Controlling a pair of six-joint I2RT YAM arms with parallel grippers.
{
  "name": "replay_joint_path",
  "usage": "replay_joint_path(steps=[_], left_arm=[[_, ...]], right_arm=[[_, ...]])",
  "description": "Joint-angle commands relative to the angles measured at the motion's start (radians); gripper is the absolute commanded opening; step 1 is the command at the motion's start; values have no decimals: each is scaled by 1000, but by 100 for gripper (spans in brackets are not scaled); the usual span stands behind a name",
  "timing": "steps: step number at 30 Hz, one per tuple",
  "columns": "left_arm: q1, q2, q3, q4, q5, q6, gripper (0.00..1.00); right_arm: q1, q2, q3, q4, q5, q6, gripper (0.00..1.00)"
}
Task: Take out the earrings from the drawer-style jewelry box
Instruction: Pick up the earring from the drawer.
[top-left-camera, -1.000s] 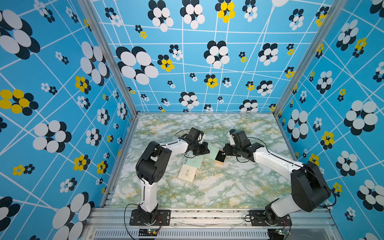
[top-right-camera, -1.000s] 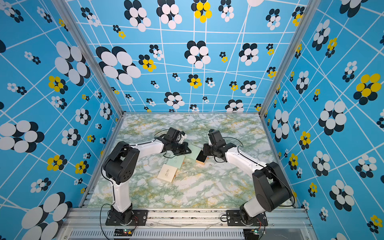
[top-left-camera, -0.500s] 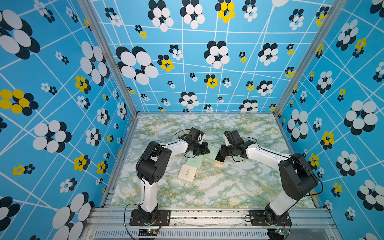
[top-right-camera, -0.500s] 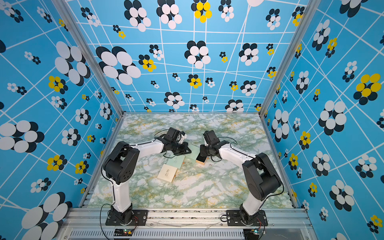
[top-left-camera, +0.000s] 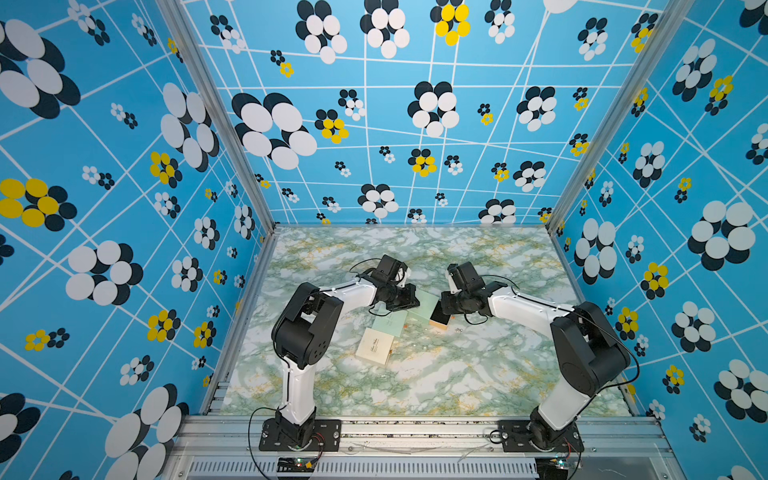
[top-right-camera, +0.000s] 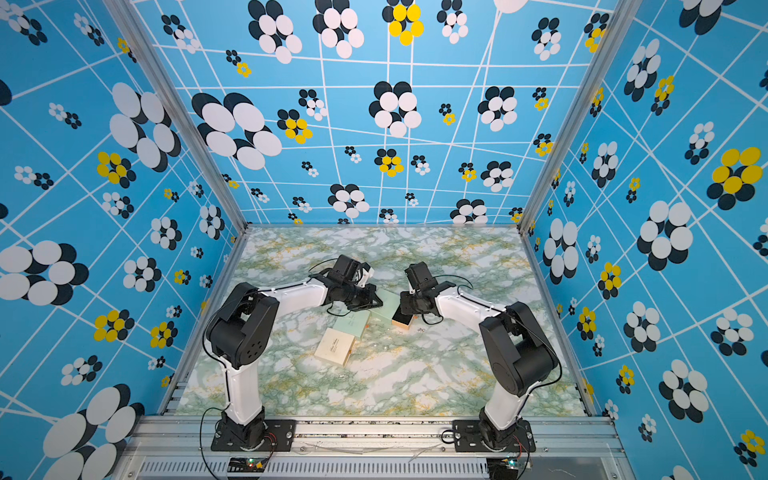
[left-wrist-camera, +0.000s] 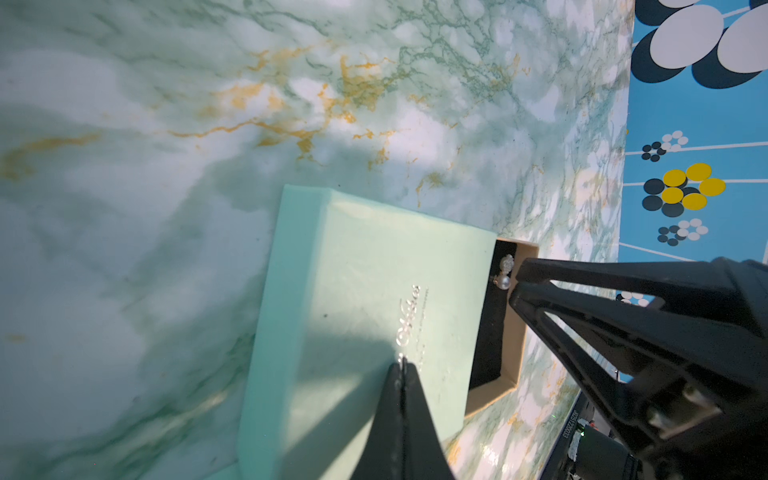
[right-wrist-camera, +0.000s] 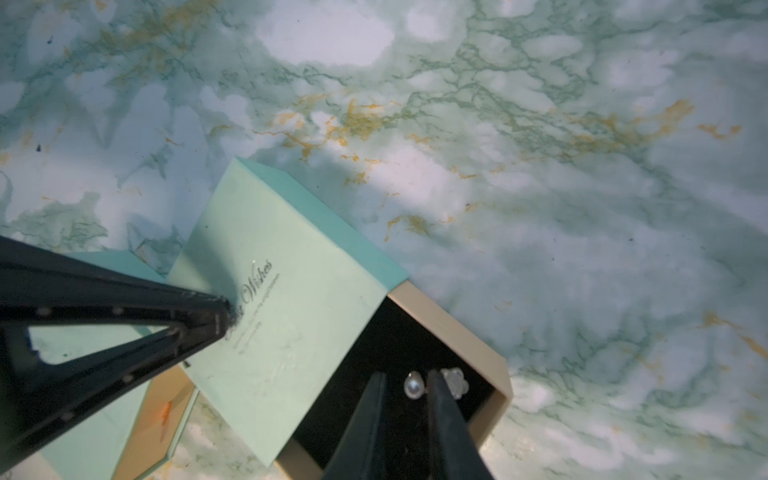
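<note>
We see the left pincer (left-wrist-camera: 401, 365) clenched tight, its tips pressing down on the mint sleeve (left-wrist-camera: 365, 291) of the jewelry box. The right pincer (right-wrist-camera: 405, 376) stands narrowly parted inside the pulled-out drawer (right-wrist-camera: 449, 320), its tips on either side of a pearl earring (right-wrist-camera: 413, 385) lying on the black lining, not yet pinched.

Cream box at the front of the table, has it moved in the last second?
No. The cream box lies at the same spot and angle, judged against the left arm's base.
</note>
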Motion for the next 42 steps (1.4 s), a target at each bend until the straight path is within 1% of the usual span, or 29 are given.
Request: replay_joint_path(steps=[1, 19, 32, 38, 42], left_arm=[[10, 20, -35, -136, -60, 24, 0], [9, 21, -33, -138, -60, 25, 0], [10, 20, -41, -130, -58, 24, 0], [12, 21, -43, -129, -57, 24, 0], [12, 20, -45, -127, -57, 24, 0]], right_arm=[[11, 18, 31, -32, 22, -8, 21], [13, 45, 34, -22, 27, -5, 21], [14, 52, 26, -11, 26, 4, 16], [16, 47, 26, -11, 26, 4, 16], [16, 48, 28, -12, 25, 3, 12]])
